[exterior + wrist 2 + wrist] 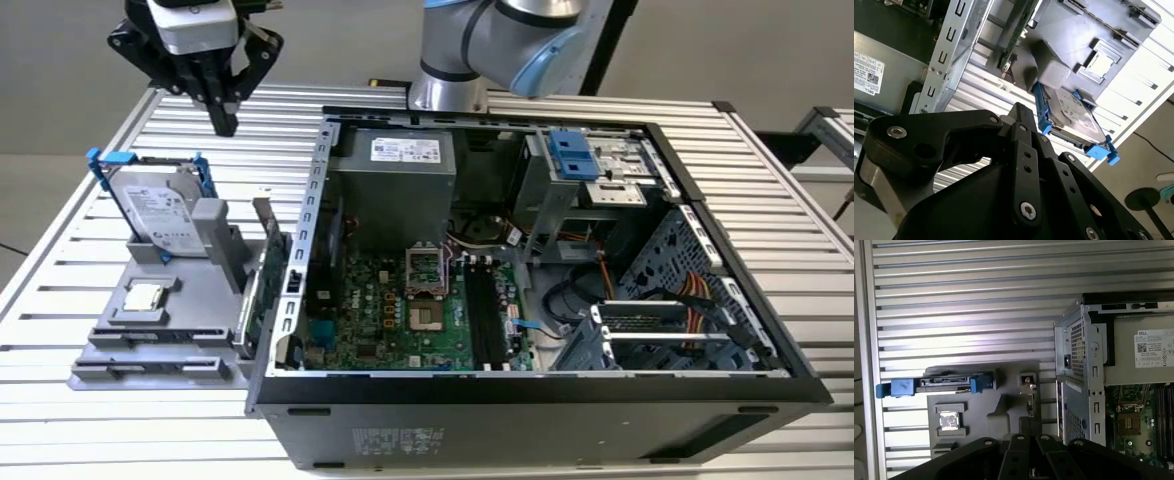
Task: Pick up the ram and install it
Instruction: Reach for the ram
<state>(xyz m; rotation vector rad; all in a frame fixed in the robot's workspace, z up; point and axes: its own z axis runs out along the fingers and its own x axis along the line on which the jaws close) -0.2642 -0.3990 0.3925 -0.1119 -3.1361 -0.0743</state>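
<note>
My gripper (224, 122) hangs high above the table's far corner at the exterior view's left, fingers pressed together and shut on nothing. It is behind and above the grey fixture (147, 345). The ram appears to be the thin dark sticks standing on edge in the two long holders at the fixture's front; along the side nearest the case stands a larger green card (278, 275). The open computer case (534, 390) lies in the middle, its motherboard (394, 320) facing up with long black slots (481, 315). In both wrist views the dark finger links (1021, 150) (1019, 455) point toward the fixture (1004, 407).
A silver hard drive in a blue frame (158, 205) stands upright on the fixture, and a square chip (144, 297) lies in front of it. The arm's base (447, 95) rises behind the case. Cables and a drive cage (587, 175) crowd the case's right half. The table is slatted metal (80, 280).
</note>
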